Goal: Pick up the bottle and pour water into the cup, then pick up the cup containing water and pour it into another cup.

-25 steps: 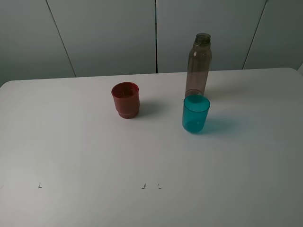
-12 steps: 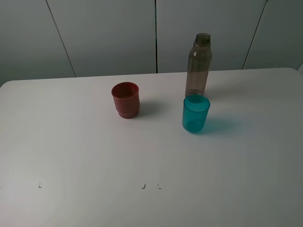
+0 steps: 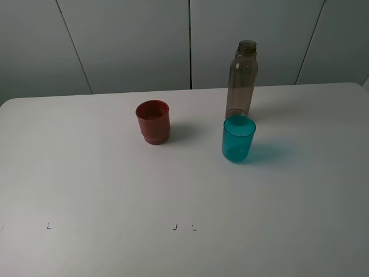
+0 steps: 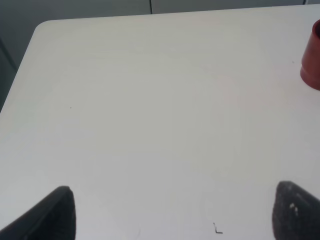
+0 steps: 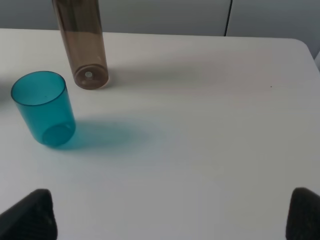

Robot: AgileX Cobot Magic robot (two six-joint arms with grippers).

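With nothing lifted yet, the right hand (image 5: 170,212), spread wide and empty, should take the bottle (image 3: 241,79) low on its body, steering clear of the cup (image 3: 238,138) just in front of it on the bench (image 3: 104,184).

Teal cup (image 3: 238,138) stands just before bottle (image 3: 241,79), blocking frontal reach.

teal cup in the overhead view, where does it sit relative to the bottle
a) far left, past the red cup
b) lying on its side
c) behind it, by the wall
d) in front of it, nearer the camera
d: the teal cup stands upright just in front of the bottle, nearer the camera.
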